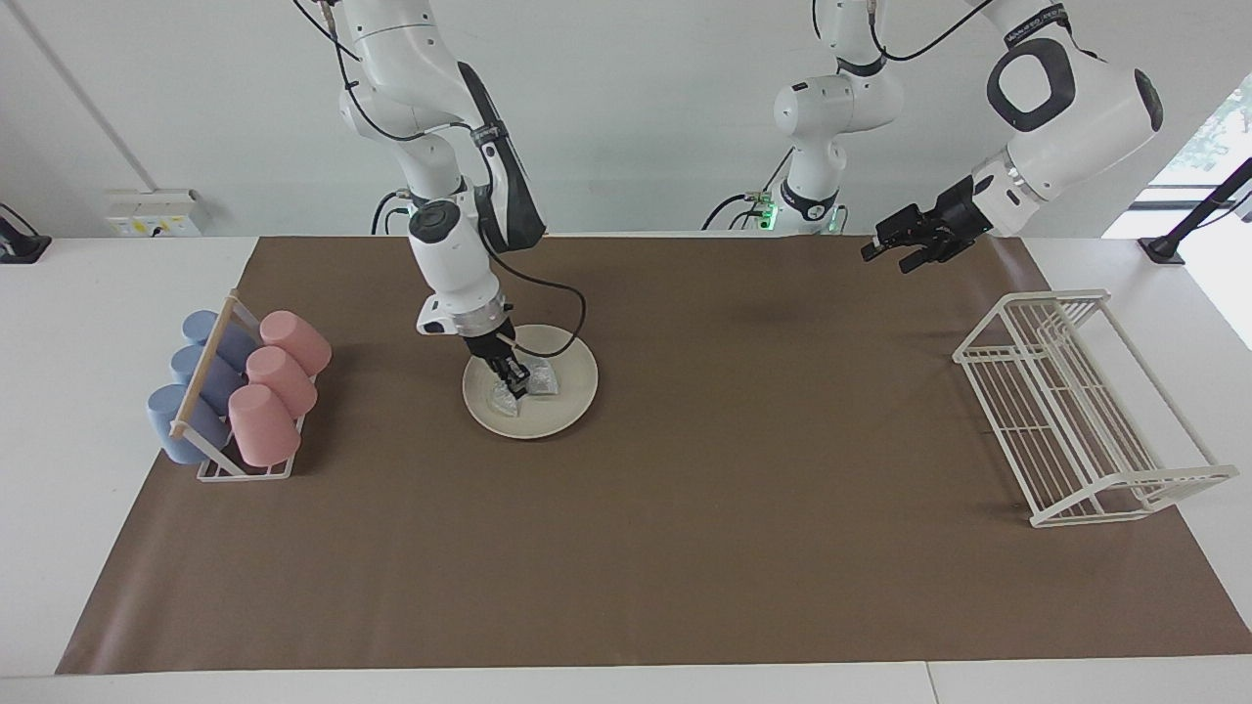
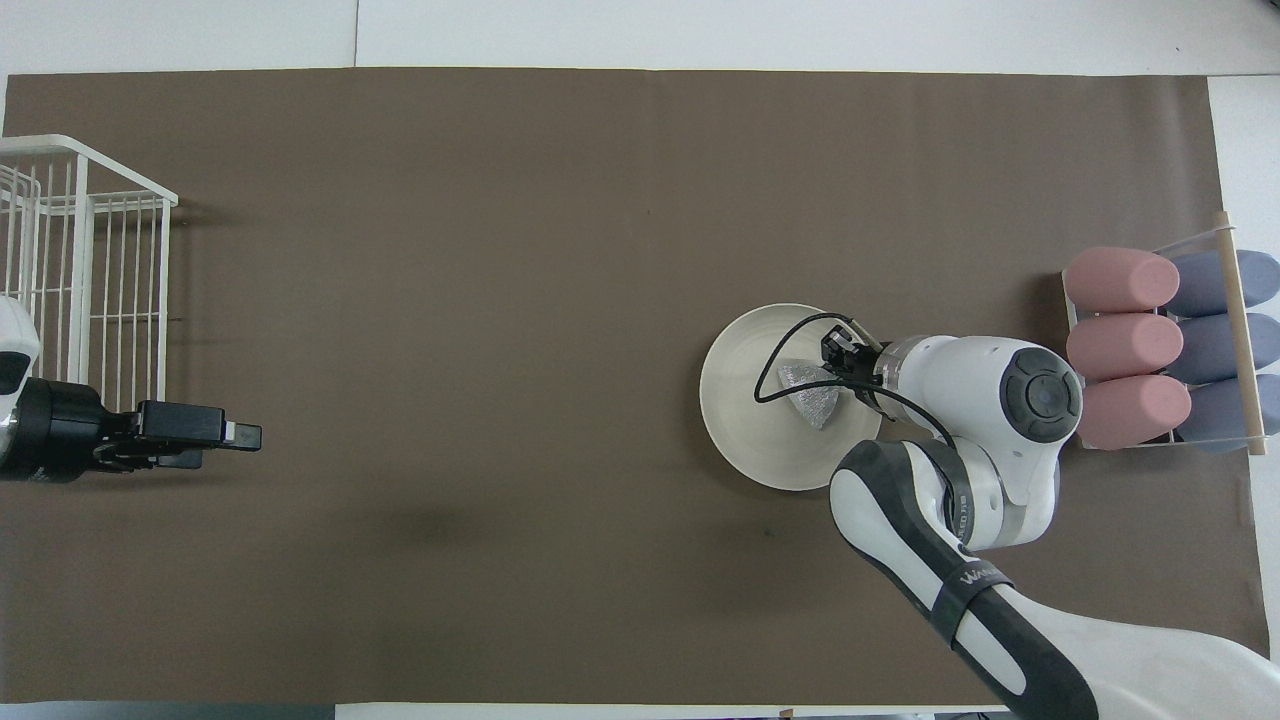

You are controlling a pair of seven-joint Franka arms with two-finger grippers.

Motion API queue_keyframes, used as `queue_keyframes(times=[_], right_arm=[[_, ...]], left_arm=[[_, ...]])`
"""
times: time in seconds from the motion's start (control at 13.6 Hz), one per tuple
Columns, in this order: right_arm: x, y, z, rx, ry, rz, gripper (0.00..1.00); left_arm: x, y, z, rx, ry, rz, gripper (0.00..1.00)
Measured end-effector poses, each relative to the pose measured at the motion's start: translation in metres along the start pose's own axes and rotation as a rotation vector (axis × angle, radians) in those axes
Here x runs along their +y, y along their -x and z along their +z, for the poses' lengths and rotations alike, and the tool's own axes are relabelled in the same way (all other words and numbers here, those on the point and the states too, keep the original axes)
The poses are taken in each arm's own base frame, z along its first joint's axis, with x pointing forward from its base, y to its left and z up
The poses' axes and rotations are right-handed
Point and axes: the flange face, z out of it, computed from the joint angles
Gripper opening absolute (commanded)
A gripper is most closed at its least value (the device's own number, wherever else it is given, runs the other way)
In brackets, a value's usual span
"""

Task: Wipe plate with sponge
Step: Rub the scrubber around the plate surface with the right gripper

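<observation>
Facing view, centre-left of frame: right gripper [image 1: 515, 380] grips the sponge [image 1: 528, 383] on the plate [image 1: 572, 386]. Upper right, left gripper [image 1: 892, 251] waits raised; its fingers are fully open.

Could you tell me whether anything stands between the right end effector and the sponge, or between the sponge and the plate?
Nothing visible does. The right end effector is down at the sponge, which lies on the plate. The left end effector waits over bare mat near the wire rack.
</observation>
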Motion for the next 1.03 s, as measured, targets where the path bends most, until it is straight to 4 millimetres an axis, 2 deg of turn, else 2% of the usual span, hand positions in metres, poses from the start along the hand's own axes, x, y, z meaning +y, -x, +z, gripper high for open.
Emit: queue_keyframes(times=[0.29,0.37,0.66,0.73,1.03], right_arm=[[-0.009,0.015,0.002,-0.008,-0.001,0.013,0.0],[-0.015,0.027,0.003,-0.013,-0.002,0.033,0.0],[-0.043,0.1,0.01,-0.049,0.004,0.105,0.0],[-0.045,0.106,0.01,-0.051,0.005,0.109,0.0],[-0.049,0.101,0.005,-0.049,-0.004,0.134,0.0]], left_arm=[[0.001,0.0,0.001,0.001,-0.002,0.001,1.0],[0.001,-0.001,0.001,0.001,-0.003,0.001,1.0],[0.001,-0.001,0.001,0.003,-0.005,0.001,1.0],[0.001,-0.001,0.001,0.003,-0.005,0.0,1.0],[0.002,-0.001,0.001,0.003,-0.006,-0.015,1.0]])
